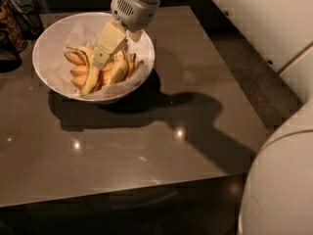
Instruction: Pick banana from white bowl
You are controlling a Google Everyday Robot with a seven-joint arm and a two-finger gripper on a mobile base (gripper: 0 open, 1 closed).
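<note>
The white bowl (49, 43) stands at the table's back left, lined with crinkled whitish paper and holding several yellow bananas. A large curved banana (91, 80) lies at the front of the pile, with another thick one (119, 70) to its right. I cannot tell which of them is freckled. My gripper (101, 58) reaches down from the white wrist (131, 9) into the bowl, its cream tip on top of the middle of the banana pile. No banana is lifted.
The bowl sits on a dark glossy table (146, 141) whose right edge runs along the floor (264, 82). Dark clutter (14, 23) stands beyond the back left corner. My white body (279, 180) fills the lower right.
</note>
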